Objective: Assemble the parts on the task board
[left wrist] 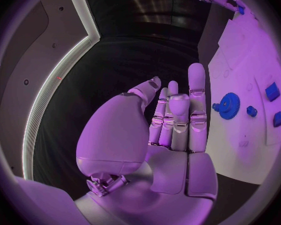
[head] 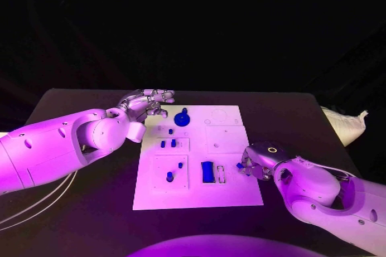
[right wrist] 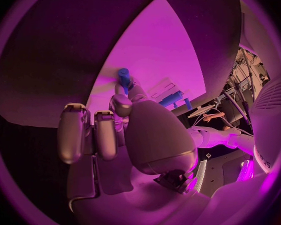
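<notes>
The white task board (head: 233,193) lies in the middle of the black table. On it are a blue gear (head: 182,119), small blue parts (head: 167,143) and a long blue block (head: 208,171). My left hand (head: 147,103) hovers off the board's far left corner with its fingers apart and nothing in them. In the left wrist view the left hand (left wrist: 172,120) stands beside the gear (left wrist: 228,105). My right hand (head: 259,159) sits at the board's right edge and pinches a small blue part (head: 240,165) at its fingertips. The right wrist view shows this part (right wrist: 123,75) over the board (right wrist: 153,45).
A white bag (head: 346,126) lies at the table's far right edge. Two more small blue parts (head: 169,176) sit in the board's near left plate. Bare black table surrounds the board on all sides.
</notes>
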Controlling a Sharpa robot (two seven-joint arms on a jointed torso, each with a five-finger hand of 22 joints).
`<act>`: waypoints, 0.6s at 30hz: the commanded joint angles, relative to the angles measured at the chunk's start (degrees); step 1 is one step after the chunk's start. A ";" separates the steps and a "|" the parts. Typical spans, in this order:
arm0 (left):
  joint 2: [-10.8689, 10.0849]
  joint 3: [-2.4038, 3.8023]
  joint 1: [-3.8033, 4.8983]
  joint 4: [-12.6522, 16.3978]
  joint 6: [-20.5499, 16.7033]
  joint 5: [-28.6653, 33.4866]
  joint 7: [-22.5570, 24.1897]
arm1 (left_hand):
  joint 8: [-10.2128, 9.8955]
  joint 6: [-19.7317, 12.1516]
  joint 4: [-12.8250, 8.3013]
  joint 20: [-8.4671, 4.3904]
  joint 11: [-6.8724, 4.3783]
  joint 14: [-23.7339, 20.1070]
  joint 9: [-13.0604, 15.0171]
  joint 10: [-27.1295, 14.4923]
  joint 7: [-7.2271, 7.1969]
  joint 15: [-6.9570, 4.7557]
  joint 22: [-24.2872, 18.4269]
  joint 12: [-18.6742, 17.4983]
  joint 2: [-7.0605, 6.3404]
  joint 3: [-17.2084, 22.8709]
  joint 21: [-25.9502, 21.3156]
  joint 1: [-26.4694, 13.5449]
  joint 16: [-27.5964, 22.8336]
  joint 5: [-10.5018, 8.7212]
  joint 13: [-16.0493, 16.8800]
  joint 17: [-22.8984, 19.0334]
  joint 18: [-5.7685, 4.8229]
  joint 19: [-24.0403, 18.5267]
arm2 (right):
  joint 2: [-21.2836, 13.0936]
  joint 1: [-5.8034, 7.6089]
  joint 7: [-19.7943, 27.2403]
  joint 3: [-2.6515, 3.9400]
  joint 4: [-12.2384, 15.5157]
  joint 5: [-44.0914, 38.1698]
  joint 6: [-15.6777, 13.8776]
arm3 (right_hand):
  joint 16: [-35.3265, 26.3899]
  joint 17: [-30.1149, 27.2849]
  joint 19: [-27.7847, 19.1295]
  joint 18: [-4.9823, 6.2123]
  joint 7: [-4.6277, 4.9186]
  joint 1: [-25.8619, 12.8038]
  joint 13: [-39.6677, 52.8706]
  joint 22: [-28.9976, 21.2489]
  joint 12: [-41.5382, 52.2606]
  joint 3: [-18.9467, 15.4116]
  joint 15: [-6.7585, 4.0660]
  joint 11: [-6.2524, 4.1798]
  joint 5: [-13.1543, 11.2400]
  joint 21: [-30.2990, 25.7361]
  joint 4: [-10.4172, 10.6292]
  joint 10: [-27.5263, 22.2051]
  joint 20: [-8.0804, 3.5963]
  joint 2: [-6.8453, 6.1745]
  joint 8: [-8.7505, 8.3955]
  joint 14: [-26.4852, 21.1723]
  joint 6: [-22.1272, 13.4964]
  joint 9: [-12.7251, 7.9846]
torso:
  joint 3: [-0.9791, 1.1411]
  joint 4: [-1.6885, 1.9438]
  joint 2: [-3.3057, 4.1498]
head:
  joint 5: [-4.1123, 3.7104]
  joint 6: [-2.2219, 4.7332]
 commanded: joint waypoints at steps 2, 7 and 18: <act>0.07 0.02 0.01 0.13 1.30 -0.48 0.00 | 0.38 -0.39 -0.02 0.29 -0.01 -0.35 0.08 -0.54 -0.17 -0.03 -0.10 0.38 0.25 -0.18 -0.40 0.15 0.31 -0.12 0.10 -0.04 1.03 0.07 | -0.25 -1.41 -1.66 -1.20 -1.02 3.87 1.20 | -0.24 3.39 0.03 -0.90 -0.05 1.53 -0.09 0.04 -0.36 3.16 -0.49 -0.54 2.71 -0.11 -1.81 0.04 -0.48 0.71 0.03 3.63 0.49 -0.53 | 0.07 -0.04 0.01 | 0.00 0.05; 0.06 0.01 0.00 0.12 1.37 -0.67 -0.02 | 0.41 -0.40 -0.06 0.29 -0.03 -0.35 0.08 -0.56 -0.19 -0.04 -0.10 0.41 0.28 -0.16 -0.41 0.21 0.33 -0.10 0.10 -0.02 1.03 0.07 | -0.79 -1.39 -1.82 -0.94 0.23 9.74 -7.32 | -0.28 3.45 0.15 -0.96 0.13 1.88 -0.18 0.37 -0.64 7.05 -0.46 -0.44 6.54 0.05 -3.06 0.08 -0.58 0.14 -0.23 3.64 0.47 -0.46 | 0.03 -0.01 0.02 | -0.04 0.01; 0.07 0.01 -0.01 0.14 1.46 -0.76 -0.02 | 0.50 -0.45 -0.22 0.28 -0.05 -0.38 0.08 -0.65 -0.21 -0.06 -0.12 0.54 0.40 -0.09 -0.44 0.49 0.34 -0.06 0.11 -0.06 1.04 0.08 | -1.49 -0.91 -0.18 -0.42 3.92 17.63 -17.12 | -0.33 3.67 0.14 -0.96 0.22 -4.67 0.29 0.46 -0.42 20.43 -0.31 -0.37 12.70 0.03 -2.65 0.80 -0.45 -4.87 -0.89 3.71 0.42 0.02 | 0.00 0.02 0.06 | -0.12 0.00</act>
